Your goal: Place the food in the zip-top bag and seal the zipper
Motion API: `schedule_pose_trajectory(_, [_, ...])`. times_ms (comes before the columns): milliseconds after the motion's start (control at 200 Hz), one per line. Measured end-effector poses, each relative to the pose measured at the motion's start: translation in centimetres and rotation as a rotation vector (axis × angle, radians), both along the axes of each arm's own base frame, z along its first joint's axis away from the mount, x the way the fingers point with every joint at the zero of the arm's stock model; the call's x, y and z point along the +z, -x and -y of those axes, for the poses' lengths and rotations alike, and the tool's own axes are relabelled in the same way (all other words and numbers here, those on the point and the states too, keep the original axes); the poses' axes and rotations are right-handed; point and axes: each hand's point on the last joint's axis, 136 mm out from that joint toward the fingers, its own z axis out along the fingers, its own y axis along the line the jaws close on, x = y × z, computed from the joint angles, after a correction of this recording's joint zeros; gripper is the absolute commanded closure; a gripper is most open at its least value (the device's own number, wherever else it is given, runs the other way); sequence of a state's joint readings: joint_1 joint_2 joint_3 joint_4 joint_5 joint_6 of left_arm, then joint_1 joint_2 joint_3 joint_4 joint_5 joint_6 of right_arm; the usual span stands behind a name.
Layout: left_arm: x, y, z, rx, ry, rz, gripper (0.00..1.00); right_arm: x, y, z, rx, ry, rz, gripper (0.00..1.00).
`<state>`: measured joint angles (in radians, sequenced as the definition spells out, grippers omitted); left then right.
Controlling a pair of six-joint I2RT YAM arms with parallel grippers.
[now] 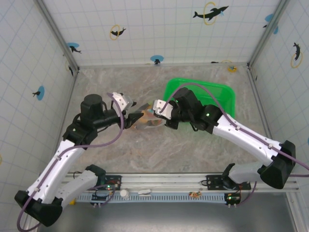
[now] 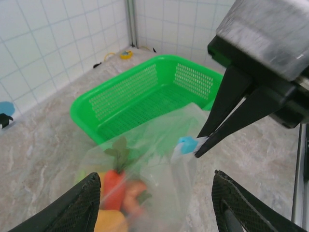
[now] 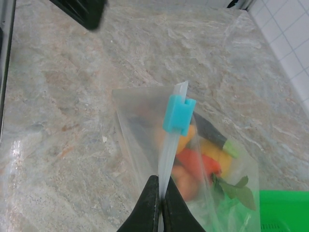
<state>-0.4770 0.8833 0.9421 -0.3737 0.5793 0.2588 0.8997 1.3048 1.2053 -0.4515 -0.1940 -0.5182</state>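
The zipper (image 3: 170,150) is pinched by the right hand (image 3: 158,187) near the blue slider (image 3: 178,115), so the zip-top bag (image 3: 135,125) hangs above the surface (image 3: 67,96), the food (image 3: 193,166) inside it. The left hand (image 2: 157,181) is spread nearby, probably for the slider.

A green perforated plastic basket (image 1: 219,94) sits right of centre on the beige marbled worktop (image 1: 159,145); dolphin stickers (image 1: 210,13) dot white tiled walls (image 1: 145,29).

The zip-top bag (image 3: 137,140) is clear, its slider (image 3: 179,115) blue, the basket (image 2: 135,92) green mesh.
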Motion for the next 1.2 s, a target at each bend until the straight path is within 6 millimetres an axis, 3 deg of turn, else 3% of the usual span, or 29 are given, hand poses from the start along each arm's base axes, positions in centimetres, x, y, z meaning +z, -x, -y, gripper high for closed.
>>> schedule_pose_trajectory(275, [-2.9, 0.3, 1.3, -0.092, -0.072, -0.002, 0.48, -0.3, 0.6, -0.3, 0.046, -0.026, 0.008, 1.00])
schedule_pose_trajectory(606, [-3.5, 0.3, 2.9, -0.164, -0.068, 0.008, 0.74, 0.3, 0.8, -0.8, 0.075, -0.059, 0.012, 1.00])
schedule_pose_trajectory(841, [-3.4, 0.4, 3.5, -0.192, -0.073, 0.040, 0.98, 0.4, 0.6, -0.6, 0.073, -0.063, 0.008, 1.00])
schedule_pose_trajectory(1001, [-3.4, 0.4, 3.5, -0.197, -0.077, 0.047, 1.00, 0.4, 0.1, -0.3, 0.062, -0.068, 0.004, 1.00])
schedule_pose_trajectory(1201, [-3.5, 0.5, 3.6, -0.199, -0.084, 0.059, 1.00, 0.6, -0.1, 0.0, 0.065, -0.086, -0.022, 0.81])
